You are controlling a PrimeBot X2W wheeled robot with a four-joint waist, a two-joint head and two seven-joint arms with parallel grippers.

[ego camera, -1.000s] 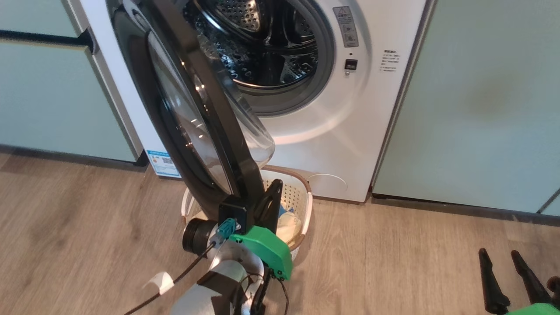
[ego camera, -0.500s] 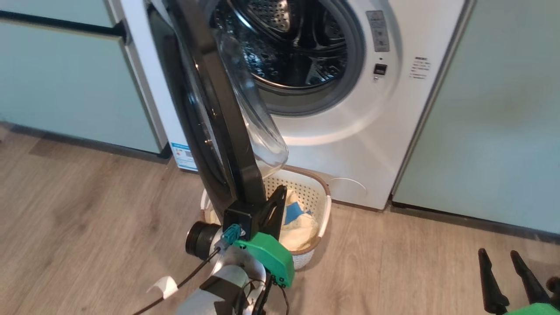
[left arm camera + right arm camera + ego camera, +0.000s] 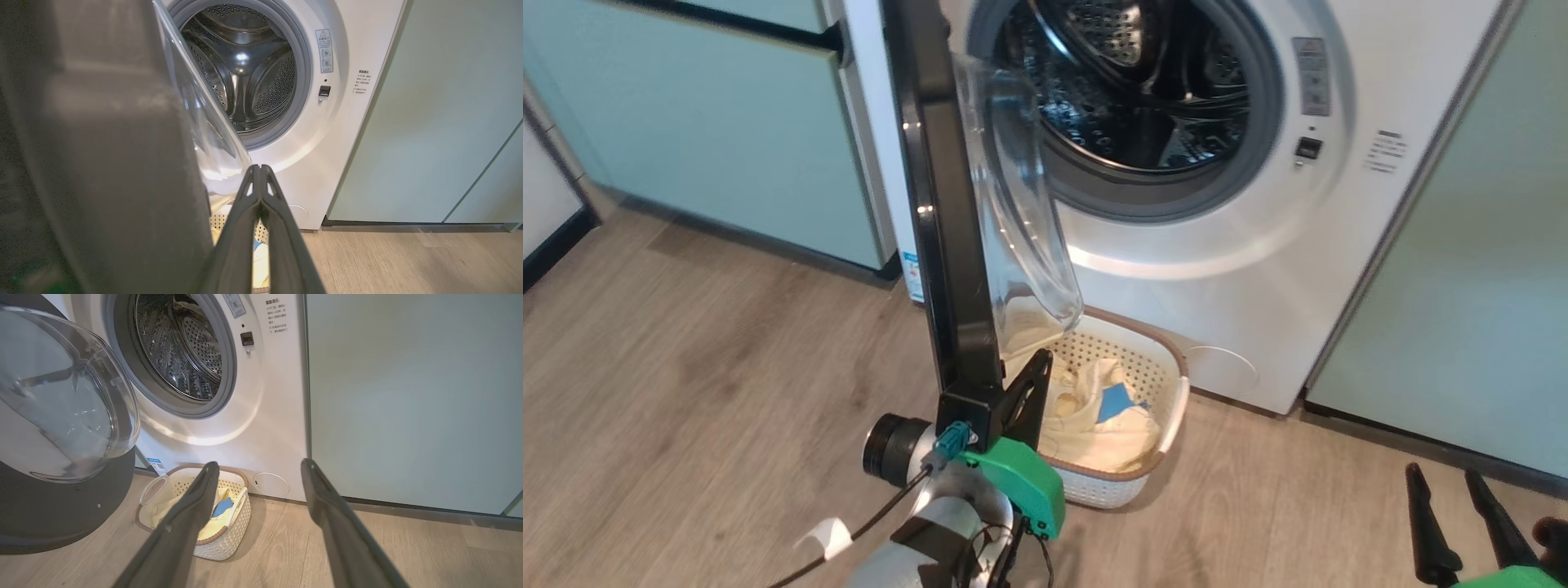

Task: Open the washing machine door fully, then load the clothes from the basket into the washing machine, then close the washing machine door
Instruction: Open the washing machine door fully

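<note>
Head view: the left claw [image 3: 1033, 376], pinched together, rests against the door [image 3: 943, 204] at its lower edge, centre frame. The basket [image 3: 1176, 384] of clothes [image 3: 1111, 408] sits lower middle, before the washing machine [image 3: 1258, 269].

Right wrist view: the right claw [image 3: 259, 465] gapes apart, empty.

If the left claw slips off, the door would be left overhanging the basket.

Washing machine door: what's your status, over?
Left gripper shut, beside washing machine door. Right gripper open, empty. Door partway open. Clothes in basket, close by door.

Bright, even light; glare on the washing machine [image 3: 245, 416], with the washing machine door [image 3: 102, 163] blurred close-up.
</note>
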